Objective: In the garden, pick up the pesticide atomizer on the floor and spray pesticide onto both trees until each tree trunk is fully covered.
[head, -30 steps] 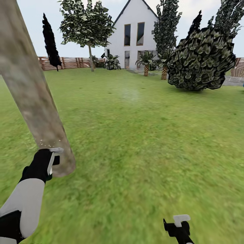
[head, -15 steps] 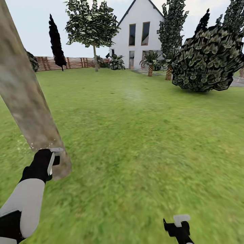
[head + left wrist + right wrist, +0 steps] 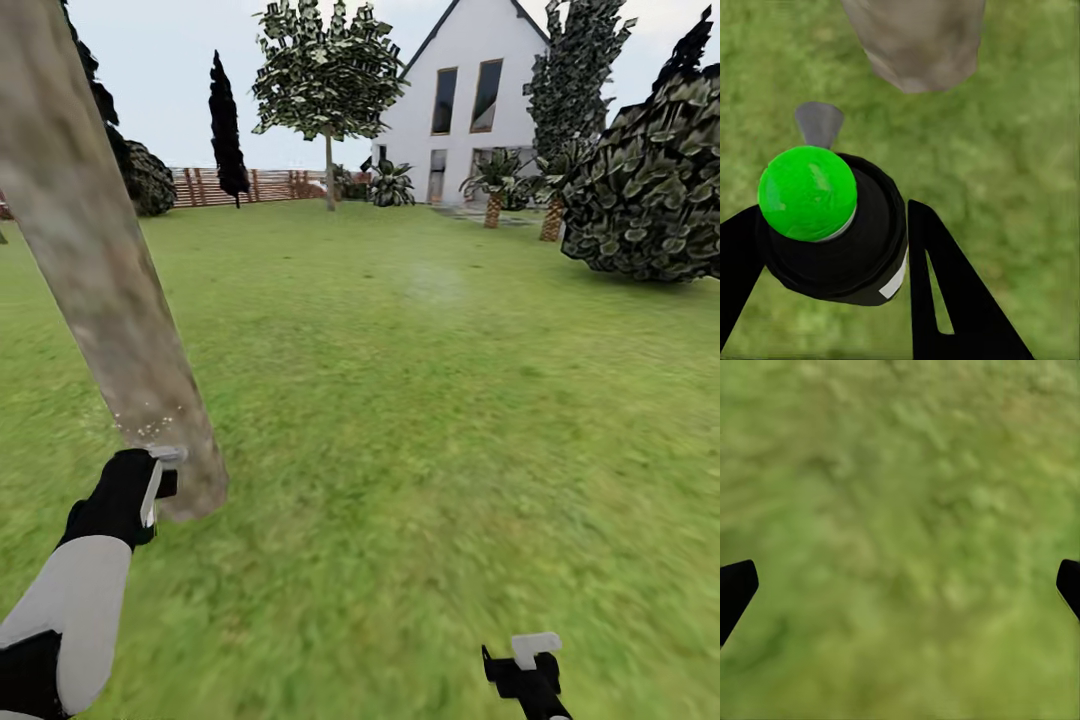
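Pesticide atomizer (image 3: 832, 225): black body, green round cap, grey nozzle; clamped in left gripper (image 3: 832, 292). Whitish pesticide specks (image 3: 150, 420) on mottled tree trunk (image 3: 100, 260). Right gripper (image 3: 900, 585): fingers apart over lawn (image 3: 420, 400).

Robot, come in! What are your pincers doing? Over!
Left pincer shut on black green-capped atomizer, by mottled pale tree trunk. Right pincer open over grass lawn. Nothing in the way.
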Motion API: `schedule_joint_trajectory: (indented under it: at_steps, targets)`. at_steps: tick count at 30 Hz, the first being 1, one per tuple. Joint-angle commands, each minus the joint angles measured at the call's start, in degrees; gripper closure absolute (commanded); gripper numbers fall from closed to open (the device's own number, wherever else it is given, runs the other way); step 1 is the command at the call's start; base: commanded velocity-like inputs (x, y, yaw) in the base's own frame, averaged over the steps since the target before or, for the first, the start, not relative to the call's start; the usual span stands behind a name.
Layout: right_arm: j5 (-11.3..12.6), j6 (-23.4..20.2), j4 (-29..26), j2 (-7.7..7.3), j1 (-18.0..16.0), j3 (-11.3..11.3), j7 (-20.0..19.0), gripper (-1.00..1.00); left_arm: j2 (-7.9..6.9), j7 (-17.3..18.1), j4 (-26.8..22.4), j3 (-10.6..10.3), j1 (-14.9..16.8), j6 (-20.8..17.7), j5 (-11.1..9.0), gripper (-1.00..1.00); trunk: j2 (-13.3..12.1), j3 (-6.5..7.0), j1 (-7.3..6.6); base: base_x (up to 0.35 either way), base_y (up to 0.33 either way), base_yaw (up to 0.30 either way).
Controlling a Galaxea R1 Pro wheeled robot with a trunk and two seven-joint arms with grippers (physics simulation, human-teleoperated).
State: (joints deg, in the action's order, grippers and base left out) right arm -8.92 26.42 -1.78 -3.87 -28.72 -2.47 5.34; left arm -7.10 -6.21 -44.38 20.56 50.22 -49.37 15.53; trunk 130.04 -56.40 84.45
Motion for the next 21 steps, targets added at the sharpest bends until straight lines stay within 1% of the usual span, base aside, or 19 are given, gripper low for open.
schedule_joint_trajectory:
  at_steps: [1, 2, 3, 4, 5, 6, 9, 10, 11, 12, 14, 15, 16, 17, 19, 21]
  targets:
    - [-0.64, 0.13, 0.07, 0.00, -0.02, -0.26, 0.29, -1.00, -1.44, -0.22, -0.08, 0.30, 0.05, -0.22, -0.09, 1.00, 0.02, -0.05, 0.00, 0.135, -0.253, 0.276]
    - [-0.65, 0.13, 0.09, 0.00, -0.02, -0.26, 0.29, -1.00, -3.28, -0.21, 0.00, 0.33, 0.00, -0.26, -0.32, 1.00, 0.02, -0.05, 0.00, 0.135, -0.253, 0.276]
    - [-0.63, 0.12, 0.07, 0.00, -0.02, -0.26, 0.29, -1.00, -3.51, -0.21, 0.12, 0.23, -0.02, -0.24, -0.36, 1.00, 0.02, -0.05, 0.00, 0.136, -0.252, 0.276]
    - [-0.61, 0.12, 0.09, 0.00, -0.02, -0.26, 0.29, -1.00, 0.50, -0.41, 1.36, 0.17, -0.03, 0.09, -0.23, 1.00, 0.02, -0.05, 0.00, 0.152, -0.252, 0.276]
    - [-0.61, 0.12, 0.08, 0.00, -0.02, -0.26, 0.29, -1.00, 0.79, -0.43, 1.41, 0.18, -0.03, 0.15, -0.23, 1.00, 0.02, -0.05, 0.00, 0.160, -0.250, 0.275]
    - [-0.61, 0.13, 0.08, 0.00, -0.02, -0.26, 0.29, -1.00, 0.99, -0.39, 1.46, 0.13, -0.03, 0.21, -0.24, 1.00, 0.02, -0.05, 0.00, 0.176, -0.241, 0.272]
    - [-0.60, 0.13, 0.10, 0.00, -0.02, -0.26, 0.29, -1.00, 0.28, -0.37, 1.55, 0.28, -0.03, 0.21, 0.00, 1.00, 0.02, -0.05, 0.00, 0.187, -0.235, 0.269]
    - [-0.59, 0.13, 0.09, 0.00, -0.02, -0.26, 0.29, -1.00, -0.51, -0.49, 1.61, 0.27, -0.18, 0.22, 0.06, 1.00, 0.02, -0.05, 0.00, 0.193, -0.232, 0.264]
    - [-0.63, 0.13, 0.11, 0.00, -0.02, -0.26, 0.29, -1.00, -1.71, -0.65, 1.59, 0.16, -1.11, 0.25, -0.06, 1.00, 0.02, -0.05, 0.00, 0.215, -0.216, 0.259]
    - [-0.62, 0.13, 0.11, 0.00, -0.02, -0.26, 0.29, -1.00, -1.96, -0.72, 1.58, 0.04, -1.51, 0.30, -0.16, 1.00, 0.02, -0.05, 0.00, 0.226, -0.207, 0.254]
    - [-0.64, 0.13, 0.05, 0.00, -0.02, -0.26, 0.29, -1.00, -1.63, -0.79, 1.58, 0.08, -1.73, 0.30, -0.25, 1.00, 0.02, -0.05, 0.00, 0.231, -0.203, 0.247]
    - [-0.63, 0.13, 0.05, 0.00, -0.02, -0.26, 0.29, -1.00, -1.04, -0.81, 1.57, 0.09, -1.76, 0.30, -0.29, 1.00, 0.02, -0.05, 0.00, 0.233, -0.201, 0.236]
    - [-0.63, 0.13, 0.08, 0.00, -0.02, -0.26, 0.29, -1.00, 0.44, -0.81, 1.51, 0.07, -1.78, 0.32, -0.26, 1.00, 0.02, -0.05, 0.00, 0.234, -0.200, 0.224]
    - [-0.63, 0.13, 0.09, 0.00, -0.02, -0.26, 0.29, -1.00, 1.03, -0.82, 1.50, 0.08, -1.79, 0.32, -0.25, 1.00, 0.02, -0.05, 0.00, 0.236, -0.198, 0.217]
    - [-0.62, 0.13, 0.10, 0.00, -0.02, -0.26, 0.29, -1.00, 1.46, -0.82, 1.49, -0.03, -1.79, 0.31, -0.24, 1.00, 0.02, -0.05, 0.00, 0.238, -0.195, 0.201]
    - [-0.61, 0.13, 0.05, 0.00, -0.02, -0.26, 0.29, -1.00, 1.11, -0.79, 1.43, -0.09, -1.79, 0.32, -0.21, 1.00, 0.02, -0.05, 0.00, 0.240, -0.191, 0.126]
